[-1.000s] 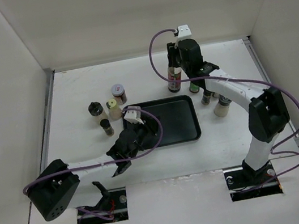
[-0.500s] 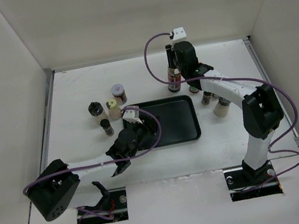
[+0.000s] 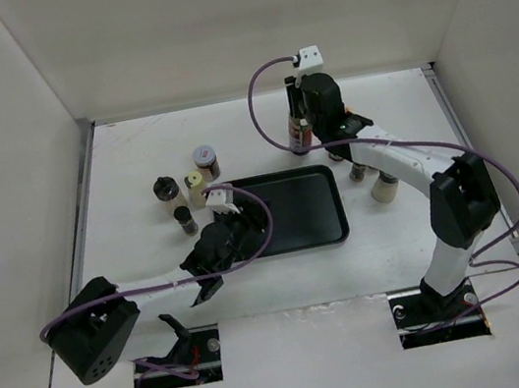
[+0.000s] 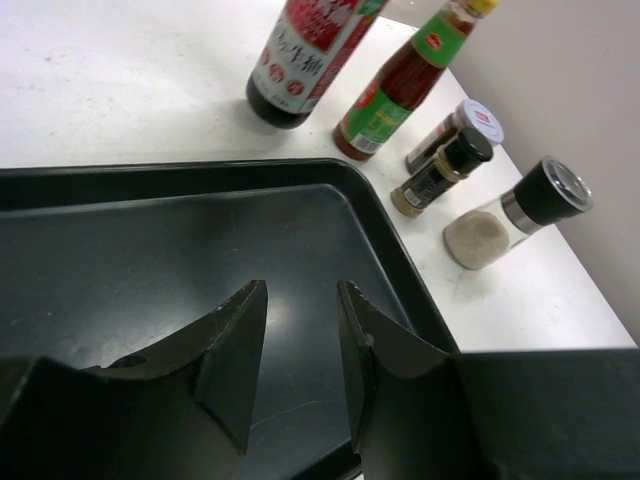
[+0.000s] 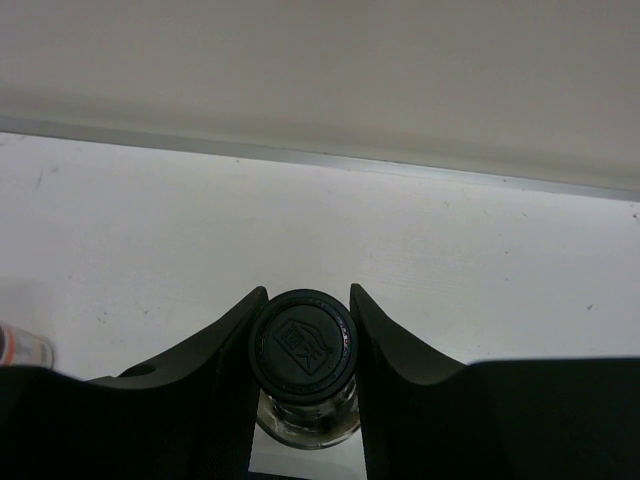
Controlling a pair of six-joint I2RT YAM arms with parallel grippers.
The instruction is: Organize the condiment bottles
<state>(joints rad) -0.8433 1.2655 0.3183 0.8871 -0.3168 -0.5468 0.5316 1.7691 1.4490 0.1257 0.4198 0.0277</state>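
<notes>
The right gripper [image 5: 303, 300] clamps the dark sauce bottle [image 4: 300, 55] by its black cap; its red-and-white label is unreadable. The left gripper [image 4: 300, 330] hangs spread above the tray [image 4: 150, 240]. To the right, a jar [image 4: 478, 238] holds pale grains.

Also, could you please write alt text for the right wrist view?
The right gripper has its two dark fingers pressed against either side of the round cap of a black-capped bottle, seen from above. Beyond lie the white table and a pale back wall.
</notes>
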